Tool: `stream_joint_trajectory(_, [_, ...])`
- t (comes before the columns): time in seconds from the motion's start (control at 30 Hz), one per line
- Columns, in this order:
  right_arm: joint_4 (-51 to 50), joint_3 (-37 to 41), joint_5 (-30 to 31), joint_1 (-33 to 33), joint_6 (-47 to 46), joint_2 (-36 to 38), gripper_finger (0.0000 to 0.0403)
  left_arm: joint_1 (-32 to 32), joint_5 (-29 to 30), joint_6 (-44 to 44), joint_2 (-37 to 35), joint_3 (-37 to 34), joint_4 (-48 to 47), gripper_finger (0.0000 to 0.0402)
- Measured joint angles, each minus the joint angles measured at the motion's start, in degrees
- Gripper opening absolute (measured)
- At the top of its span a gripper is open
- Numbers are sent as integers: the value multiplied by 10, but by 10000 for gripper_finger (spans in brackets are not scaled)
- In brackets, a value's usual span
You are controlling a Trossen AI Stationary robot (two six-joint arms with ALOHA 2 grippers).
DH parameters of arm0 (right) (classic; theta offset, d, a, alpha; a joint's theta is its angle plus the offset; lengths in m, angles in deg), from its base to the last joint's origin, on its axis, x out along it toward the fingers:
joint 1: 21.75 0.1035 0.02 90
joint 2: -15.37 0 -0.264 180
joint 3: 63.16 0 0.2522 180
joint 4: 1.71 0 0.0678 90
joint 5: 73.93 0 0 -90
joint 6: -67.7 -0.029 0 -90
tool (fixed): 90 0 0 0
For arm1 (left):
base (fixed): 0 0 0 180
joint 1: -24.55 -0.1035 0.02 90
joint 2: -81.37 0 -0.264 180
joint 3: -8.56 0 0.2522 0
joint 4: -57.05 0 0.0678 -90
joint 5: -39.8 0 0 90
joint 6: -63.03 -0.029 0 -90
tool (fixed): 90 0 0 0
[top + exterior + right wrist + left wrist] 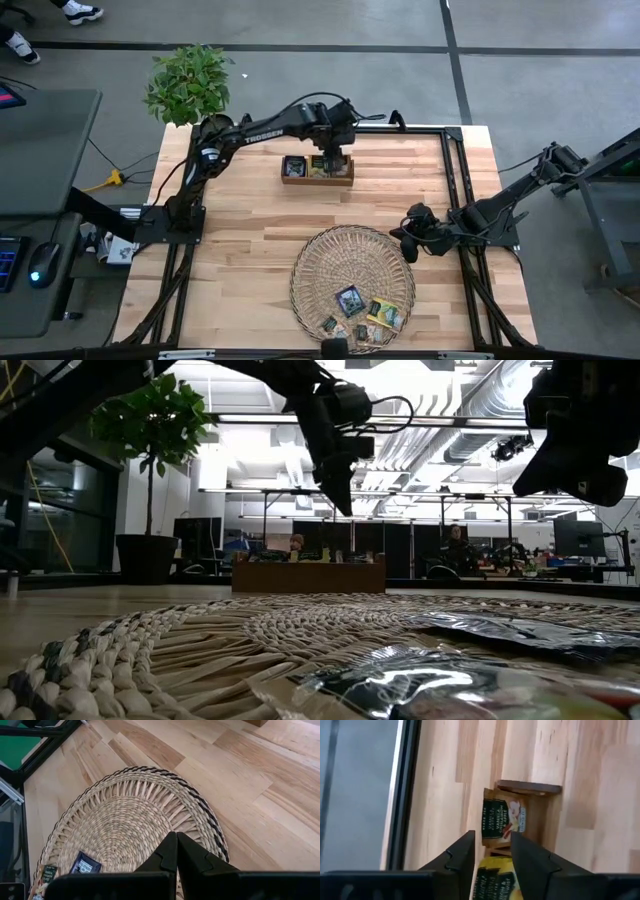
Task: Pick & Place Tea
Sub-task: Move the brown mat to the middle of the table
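In the high view the left gripper (333, 160) hangs over a small wooden box (317, 169) in the upper middle of the frame, on the wooden table (250, 240). Its fingers (462, 860) stand apart in the left wrist view, with a yellow tea sachet (497, 880) showing in the gap between them; whether they touch it cannot be told. Just past the fingertips a second sachet (504, 819), green and yellow, lies in the box's end compartment, its printed lines running up and down the frame and its long axis likewise vertical there. A dark sachet (294, 166) fills the box's left compartment in the high view.

The round woven tray (340, 262) sits at lower centre of the high view. Several sachets lie flat along its lower edge: a dark blue-black one (350, 299) turned like a diamond, a yellow one (385, 315) to its right, tilted, and smaller ones below.

The right gripper (408, 243) waits at the tray's upper right edge, its fingers (167, 852) pressed together on nothing.
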Motion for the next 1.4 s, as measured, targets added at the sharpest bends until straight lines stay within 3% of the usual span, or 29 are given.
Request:
stream_joint_trajectory(0.17, [0, 0, 0, 0, 9, 0, 0, 1, -43, 61, -5, 1, -7, 85])
stream_joint_trajectory(0.4, [1, 0, -17, 0, 36, 0, 0, 12, -106, 117, -17, 0, -32, 6])
stream_joint_trajectory(0.63, [3, 0, -57, 0, 75, 0, 0, 76, -98, 170, -35, 0, -48, 2])
stream_joint_trajectory(0.93, [14, 0, -120, 7, 112, 0, 0, 215, -53, 283, -36, -3, -46, 0])
stream_joint_trajectory(1.17, [30, 0, -139, 46, 143, 0, 0, 315, -14, 417, -36, -66, 12, 0])
stream_joint_trajectory(1.4, [27, -12, -131, 89, 108, -28, 0, 388, 19, 532, -36, -113, 31, 0])
